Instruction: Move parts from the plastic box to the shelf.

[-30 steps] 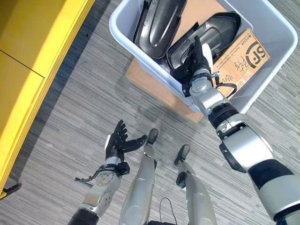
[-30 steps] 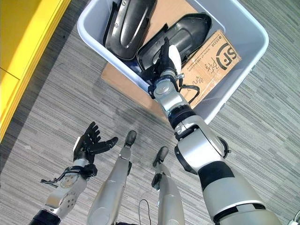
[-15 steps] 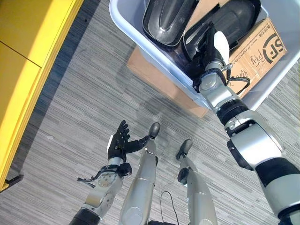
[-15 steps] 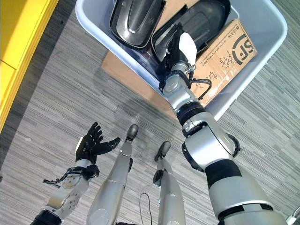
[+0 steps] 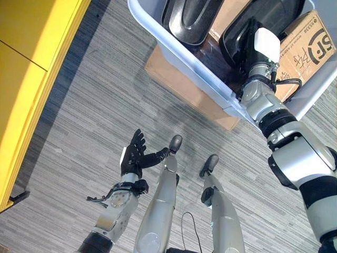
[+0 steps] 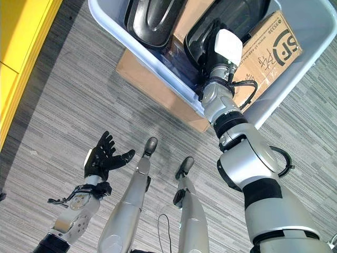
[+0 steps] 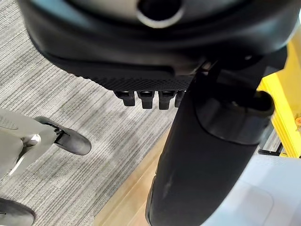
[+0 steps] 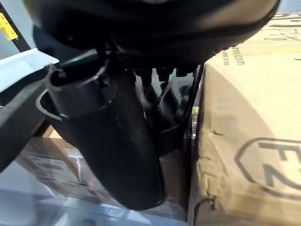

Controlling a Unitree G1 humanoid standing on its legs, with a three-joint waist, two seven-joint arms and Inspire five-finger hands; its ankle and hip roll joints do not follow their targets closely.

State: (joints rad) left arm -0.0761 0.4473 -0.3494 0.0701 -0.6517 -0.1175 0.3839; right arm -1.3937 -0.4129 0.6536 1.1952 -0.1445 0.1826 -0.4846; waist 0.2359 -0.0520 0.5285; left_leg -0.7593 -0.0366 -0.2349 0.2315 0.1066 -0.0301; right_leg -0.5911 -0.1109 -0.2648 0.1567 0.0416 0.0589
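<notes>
Bright, even light from overhead fills the head views, laying a soft shadow on the grey floor [image 5: 89, 121] beside the yellow shelf [image 5: 31, 68] and a pale sheen on the plastic box [image 6: 158, 60], while both wrist views are fairly well lit, with each near hand black and close up.

Workshop-like room: grey carpet [image 5: 79, 121], yellow shelf [image 5: 26, 63] (plastic box [image 5: 174, 55] of parts).

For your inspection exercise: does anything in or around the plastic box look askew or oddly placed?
Slightly. The black parts lean tilted in the plastic box, which sits skewed on flat cardboard. No spill or damage visible.
</notes>
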